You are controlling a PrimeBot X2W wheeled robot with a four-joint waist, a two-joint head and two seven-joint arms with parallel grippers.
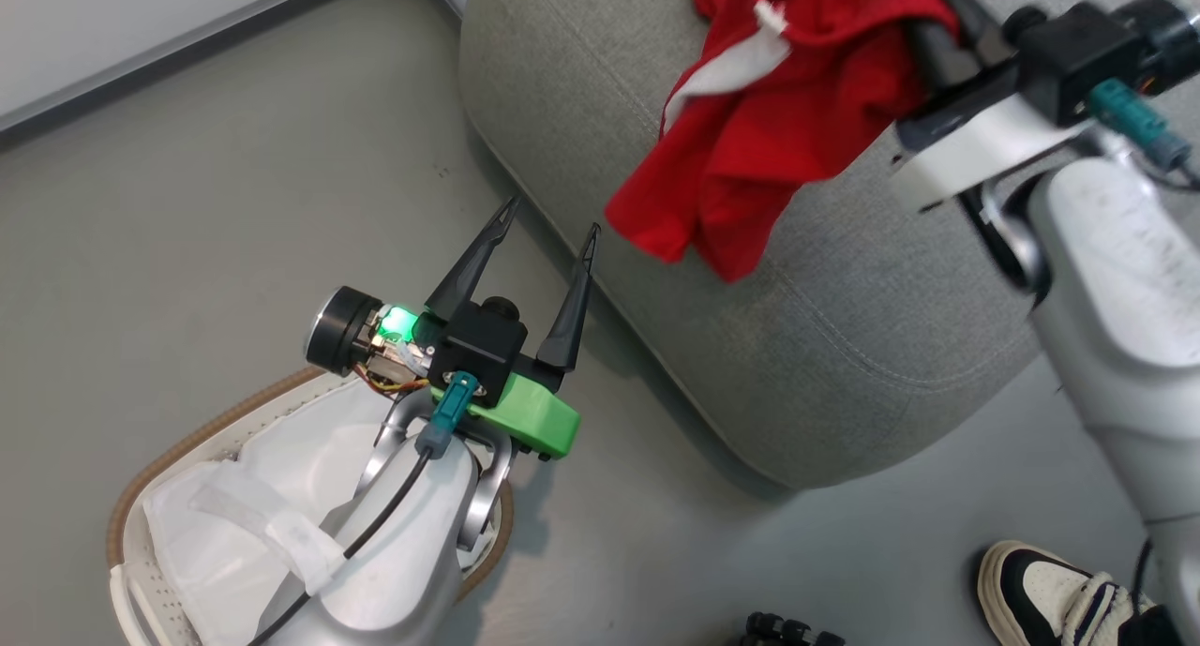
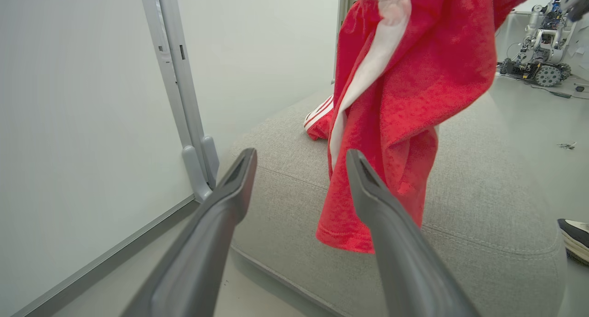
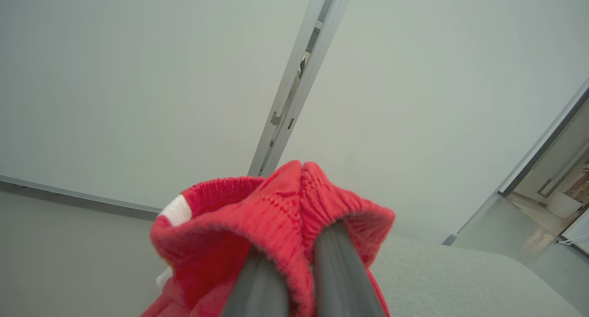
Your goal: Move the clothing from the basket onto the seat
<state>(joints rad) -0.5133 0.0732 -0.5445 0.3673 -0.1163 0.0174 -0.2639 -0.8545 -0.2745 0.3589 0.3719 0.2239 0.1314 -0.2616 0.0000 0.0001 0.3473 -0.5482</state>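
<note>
Jersey (image 1: 750, 140) is up off the floor, hanging from the right jaws, which are clenched on a bunched fold at its top, and the dark fingers (image 3: 340, 271) go straight into the red knit. It drapes down over the seat (image 1: 844, 346) at the near left corner, hem low against the cushion's side; whether cloth touches fabric there I cannot tell. A white stripe runs down its length. A second red piece (image 2: 320, 119) with white stripes lies on the seat's top, just behind the hanging one. Left of the seat, the left jaws hang released, fingers (image 1: 469, 266) spread wide with nothing between them, tips aimed at the seat's edge and near the hanging hem. Below that arm, at the near left, the basket (image 1: 197, 435) sits on the floor (image 1: 234, 205) with a white cloth (image 1: 234, 515) in it. Near right, a person's shoe (image 1: 1041, 590) is on the floor beside the seat. Far right, across the room, another robot (image 2: 538, 54) stands
</note>
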